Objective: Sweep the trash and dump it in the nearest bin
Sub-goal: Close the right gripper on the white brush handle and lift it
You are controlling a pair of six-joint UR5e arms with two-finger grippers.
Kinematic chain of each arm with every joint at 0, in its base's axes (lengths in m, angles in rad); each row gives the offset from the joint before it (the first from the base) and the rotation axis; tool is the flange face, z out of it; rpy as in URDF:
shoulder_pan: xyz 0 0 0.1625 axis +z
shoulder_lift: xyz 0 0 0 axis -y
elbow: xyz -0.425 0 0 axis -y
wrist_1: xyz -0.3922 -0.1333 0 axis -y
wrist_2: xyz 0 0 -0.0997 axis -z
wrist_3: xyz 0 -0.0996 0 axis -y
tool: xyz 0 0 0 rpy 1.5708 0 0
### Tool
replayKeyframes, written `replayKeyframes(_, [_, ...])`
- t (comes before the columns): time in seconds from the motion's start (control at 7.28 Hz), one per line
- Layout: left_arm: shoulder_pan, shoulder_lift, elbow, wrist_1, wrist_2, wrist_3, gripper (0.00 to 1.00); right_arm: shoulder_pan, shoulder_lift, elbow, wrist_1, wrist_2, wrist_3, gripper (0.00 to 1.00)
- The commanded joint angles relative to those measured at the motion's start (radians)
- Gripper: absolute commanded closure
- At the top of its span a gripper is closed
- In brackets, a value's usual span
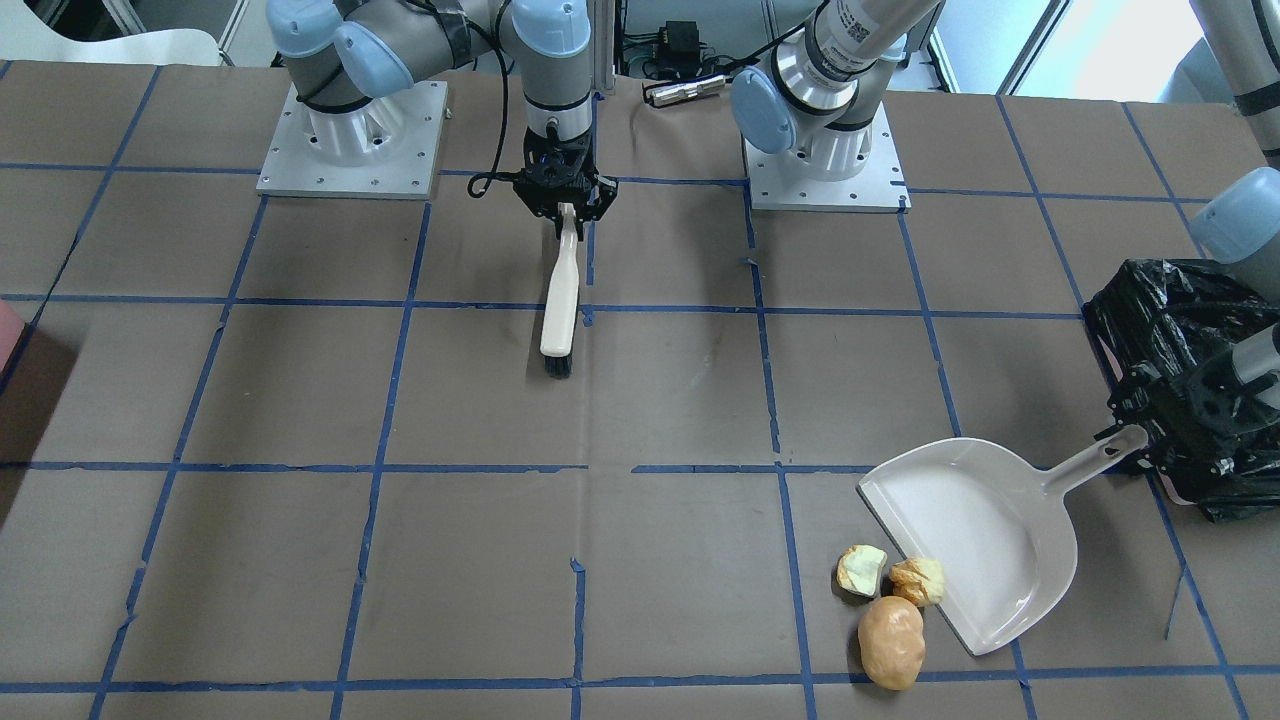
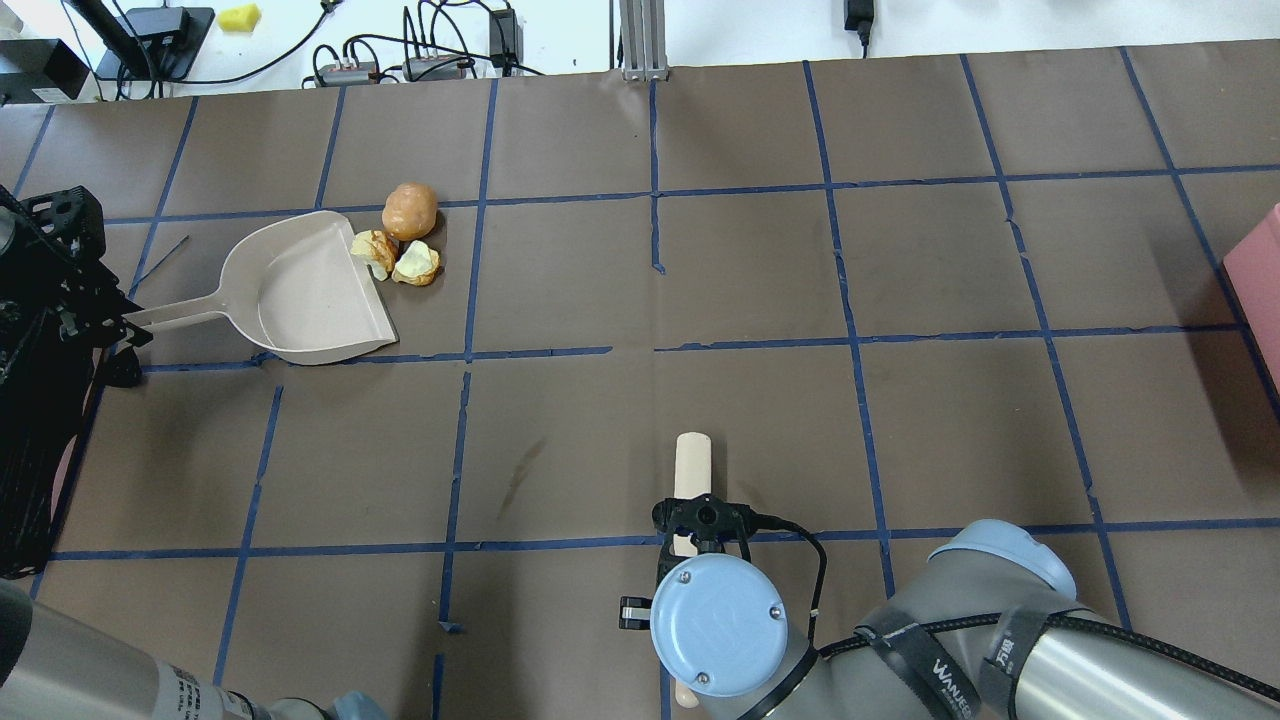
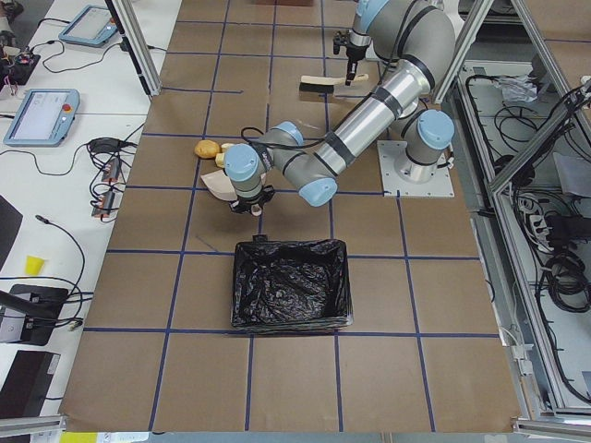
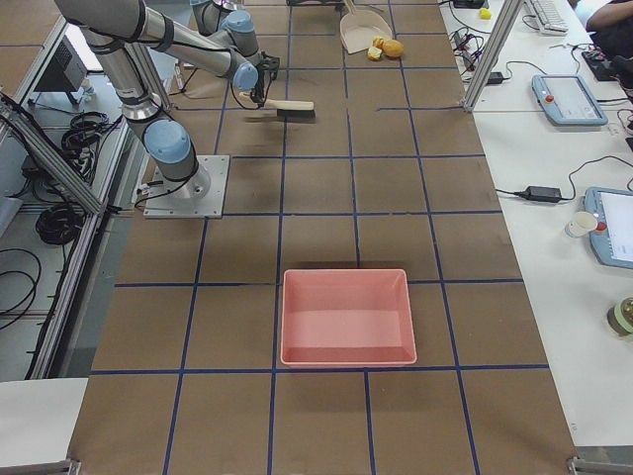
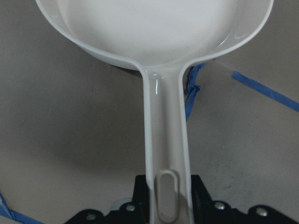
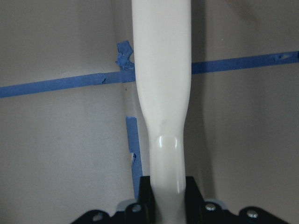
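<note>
Overhead exterior: smooth plastic dustpan (image 2: 300, 300) beside lumpy trash (image 2: 410, 211).

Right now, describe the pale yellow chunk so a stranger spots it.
Find the black-bagged bin, then the white dustpan beside it. At the pan's lip, the pale yellow chunk is lighter than the golden-brown chunk beside it and smaller than the tan potato-shaped piece.

Bin (image 1: 1150, 310) is clipped by frame edge and partly masked by left arm (image 1: 1236, 226). Left gripper (image 5: 167, 192) fingertips are on either side of dustpan (image 5: 164, 130) handle. Overhead, brush (image 2: 692, 465) bristles are hidden; grip end is covered by right wrist (image 2: 712, 610).
</note>
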Motion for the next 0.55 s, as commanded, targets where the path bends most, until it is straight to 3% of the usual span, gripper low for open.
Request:
replayKeyframes(0.0, [0.000, -0.002, -0.002, 0.001, 0.004, -0.006, 0.93, -0.032, 0.000, -0.025, 0.003, 0.010, -0.039, 0.94])
replayKeyframes(0.41, [-0.002, -0.009, -0.002, 0.003, 0.046, -0.046, 0.93, -0.127, 0.027, -0.190, 0.116, 0.014, -0.185, 0.94])
